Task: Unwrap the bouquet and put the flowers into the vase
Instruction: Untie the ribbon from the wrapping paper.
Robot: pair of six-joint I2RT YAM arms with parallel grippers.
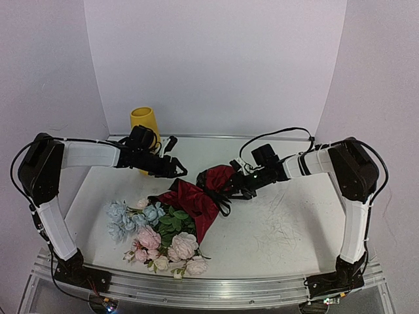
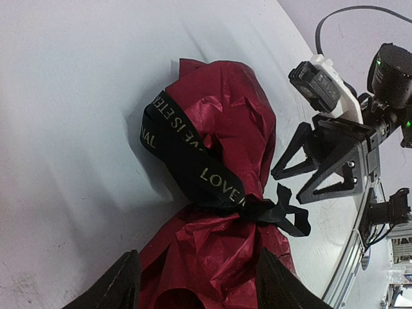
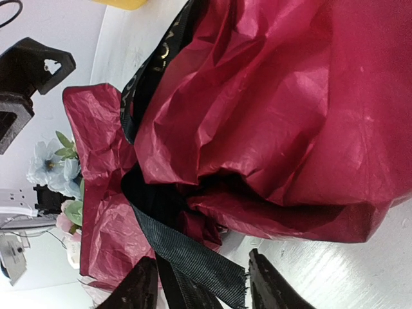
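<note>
A white table (image 1: 281, 222) is carrying everything, and the bouquet (image 1: 183, 216) of artificial roses in crinkled dark red wrapping paper (image 2: 219, 116) is lying on its side across the middle. Its pink, pale blue and cream flowers (image 1: 157, 235) with green leaves are spilling toward the near left, and its bunched stem end is pointing to the far right. The tall plain yellow vase (image 1: 144, 121) is standing at the far left, well apart from the bouquet and partly hidden behind the left arm. The left gripper (image 2: 199, 290) is hanging over the middle of the wrap with its black fingers (image 2: 119, 286) spread and red paper showing between them; whether they are touching it cannot be told. The right gripper (image 2: 288, 183) is sitting just beside the knot at the narrow waist of the wrap, its jaws standing apart, with a loose tail of ribbon lying between them in the right wrist view. The black woven ribbon (image 2: 193, 161) is circling the paper and bearing gold capitals, of which "LOVE", "IS ETE" and "NAL" are showing.
</note>
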